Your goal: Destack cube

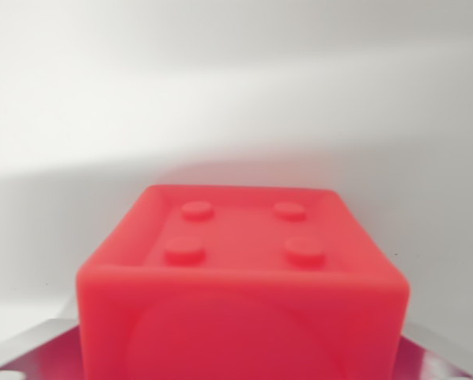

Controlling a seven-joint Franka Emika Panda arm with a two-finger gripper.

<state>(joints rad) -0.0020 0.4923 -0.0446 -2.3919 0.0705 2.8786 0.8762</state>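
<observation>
The wrist view is filled low and centre by a red cube (240, 297), its top face carrying four round studs inside a raised rim and its near face showing a shallow round recess. The cube sits right under the camera, square between two pale metal parts at the bottom corners, which look like the fingers (31, 348) of the claw (240, 366). That placement suggests the claw is lined up on the cube so it can be lifted straight off whatever it rests on. Whether the fingers press its sides or stand just clear cannot be told, since their tips are hidden behind the cube and the frame edge. What lies beneath the cube is hidden too, so the stack itself is not visible. Behind it there is only a plain white worktop (236, 103) with a soft shadow band.
</observation>
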